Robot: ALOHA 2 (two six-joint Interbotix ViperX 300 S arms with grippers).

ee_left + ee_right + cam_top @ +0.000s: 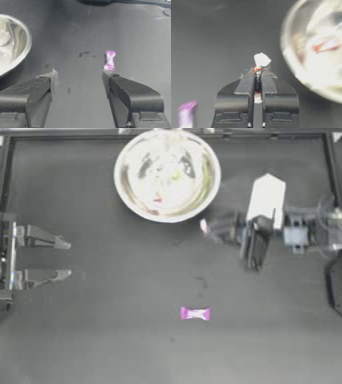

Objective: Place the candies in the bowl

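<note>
Pinching red-and-white candy (261,60), right end effector (258,72) closed

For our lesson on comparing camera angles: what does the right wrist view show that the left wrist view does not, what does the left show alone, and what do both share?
Only the right wrist view shows the right gripper shut on a red-and-white candy, its pale wrapper end poking out past the tips, near the bowl's rim.

Only the left wrist view shows the left gripper open, holding nothing, low over the bare table.

Both show the magenta candy lying on the table, and part of the shiny bowl.
</note>
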